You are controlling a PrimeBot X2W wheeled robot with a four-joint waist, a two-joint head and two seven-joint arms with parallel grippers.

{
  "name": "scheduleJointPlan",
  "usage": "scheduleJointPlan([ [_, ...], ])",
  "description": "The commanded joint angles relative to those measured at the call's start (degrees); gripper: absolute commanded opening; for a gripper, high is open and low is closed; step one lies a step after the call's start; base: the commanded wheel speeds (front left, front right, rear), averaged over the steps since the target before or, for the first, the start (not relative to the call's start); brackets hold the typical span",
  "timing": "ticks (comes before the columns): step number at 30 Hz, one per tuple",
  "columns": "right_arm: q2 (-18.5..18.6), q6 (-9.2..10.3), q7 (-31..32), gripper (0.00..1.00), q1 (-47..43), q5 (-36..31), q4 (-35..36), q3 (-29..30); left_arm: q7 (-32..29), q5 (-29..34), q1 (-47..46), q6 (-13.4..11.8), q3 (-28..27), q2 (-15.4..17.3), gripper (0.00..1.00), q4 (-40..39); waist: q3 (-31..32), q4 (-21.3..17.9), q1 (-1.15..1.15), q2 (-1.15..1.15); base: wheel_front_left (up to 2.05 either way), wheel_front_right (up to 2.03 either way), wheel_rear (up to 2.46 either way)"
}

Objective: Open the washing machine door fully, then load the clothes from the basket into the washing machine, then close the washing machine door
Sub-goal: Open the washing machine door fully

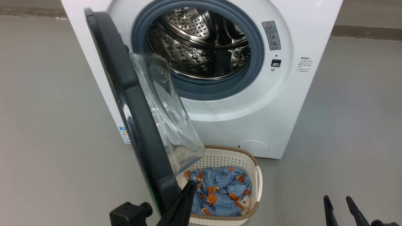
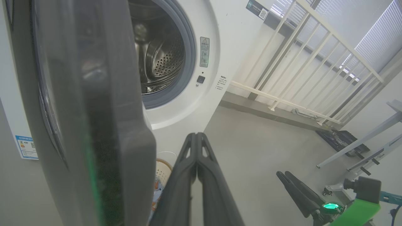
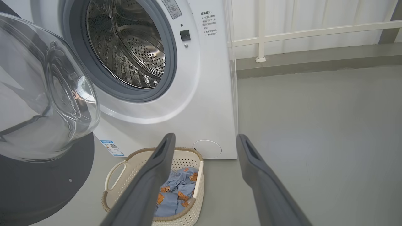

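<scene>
Now, the left gripper (image 2: 196, 137) has its two long dark fingers pressed together on nothing. The round, glossy black-rimmed washing machine door (image 1: 138, 125) stands just beside them, perhaps touching, hard to say. It stands open from the big white washing machine (image 1: 282, 94). The right gripper (image 3: 204, 138) is spread wide. Behind one of its fingers sits the cream perforated plastic basket (image 3: 198, 188), holding the light blue printed clothes (image 3: 176, 192).

Ref washing machine (image 1: 251, 119): door (image 1: 135, 103) hinged at left, swung out forward. Basket (image 1: 255, 163) on floor (image 1: 345, 125) just in front, below drum (image 1: 201, 40) opening, right of door's lower edge. Clothes (image 1: 220, 191) in basket. Railing (image 2: 314, 62) to right, further back.
</scene>
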State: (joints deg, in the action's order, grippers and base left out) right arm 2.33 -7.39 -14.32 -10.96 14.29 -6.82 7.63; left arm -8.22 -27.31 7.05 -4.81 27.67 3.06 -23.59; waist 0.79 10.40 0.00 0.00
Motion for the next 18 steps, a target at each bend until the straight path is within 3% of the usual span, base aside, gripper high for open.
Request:
scheduleJointPlan([
  [1, 0.6, -0.10, -0.7, 1.00, 0.8, 0.5, 1.3, -1.6, 0.6, -0.7, -2.3, -0.7, -1.5, -0.2, 0.00, -1.2, -0.2, 0.3, 0.00, 0.00, 0.00, 0.00, 0.00],
  [18, 0.6, -0.10, -0.7, 1.00, 1.0, 0.2, 1.3, -1.3, 1.5, -2.4, -2.8, -3.5, -1.4, -0.2, 0.00, 0.9, -1.1, 3.3, 0.00, 0.00, 0.00, 0.00, 0.00],
])
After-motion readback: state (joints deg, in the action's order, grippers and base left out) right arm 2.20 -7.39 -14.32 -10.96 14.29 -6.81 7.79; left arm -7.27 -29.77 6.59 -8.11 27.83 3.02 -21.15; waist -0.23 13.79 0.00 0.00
